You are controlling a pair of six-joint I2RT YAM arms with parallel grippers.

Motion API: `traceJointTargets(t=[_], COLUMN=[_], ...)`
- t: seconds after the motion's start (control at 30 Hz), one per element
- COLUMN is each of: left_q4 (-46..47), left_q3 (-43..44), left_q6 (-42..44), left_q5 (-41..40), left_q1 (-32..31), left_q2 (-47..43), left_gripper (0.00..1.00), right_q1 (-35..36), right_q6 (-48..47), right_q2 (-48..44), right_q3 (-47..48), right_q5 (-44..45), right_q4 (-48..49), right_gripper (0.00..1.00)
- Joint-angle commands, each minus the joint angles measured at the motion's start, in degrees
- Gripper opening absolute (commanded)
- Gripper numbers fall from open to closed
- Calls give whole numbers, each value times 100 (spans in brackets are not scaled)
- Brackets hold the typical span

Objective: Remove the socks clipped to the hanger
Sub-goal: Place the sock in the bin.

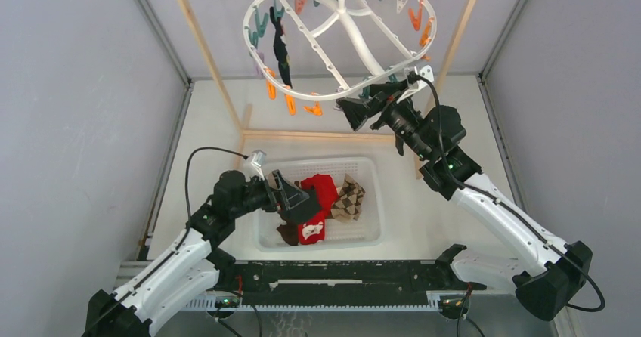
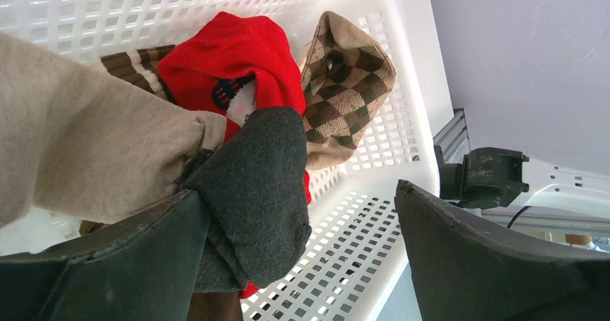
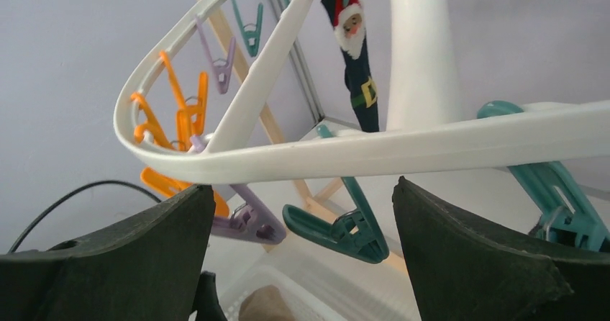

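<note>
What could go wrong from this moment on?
The grey sock lies against the open left tool; it may cling and be lifted out of the basket. The open right tool is close to the hanger rim; a bump could swing the hanger and the dark sock clipped to it.

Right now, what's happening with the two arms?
The left end effector is open over the basket. A grey sock and a beige sock are draped against one finger, above a red sock and an argyle sock already inside. The right end effector is open beneath the hanger rim, holding nothing. One dark sock is clipped on the hanger's left side.
</note>
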Motion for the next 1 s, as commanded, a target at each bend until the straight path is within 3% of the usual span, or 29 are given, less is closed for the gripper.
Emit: traceJointTargets(t=[0.0, 0.13, 0.33, 0.47, 0.73, 0.83, 0.97], left_q4=[32, 12, -114, -305, 1077, 1358, 991], left_q3=[148, 252, 443, 557, 342, 336, 530], left_q6=[104, 95, 135, 400, 219, 193, 327], left_q5=[-45, -46, 31, 18, 905, 1098, 1112], left_q1=[41, 41, 41, 41, 41, 40, 41], left_q2=[-62, -81, -86, -297, -1286, -1360, -990], left_gripper=[100, 100, 100, 100, 100, 100, 100], right_q1=[-3, 9, 106, 127, 146, 130, 131], right_q6=[409, 842, 1062, 963, 590, 524, 419], right_q2=[15, 80, 194, 268, 376, 398, 429], right_q3=[-24, -23, -28, -18, 123, 173, 278], right_q5=[698, 1312, 1553, 1249, 887, 777, 483], right_q4=[121, 116, 381, 612, 566, 537, 406], right_gripper=[99, 99, 99, 99, 99, 100, 100])
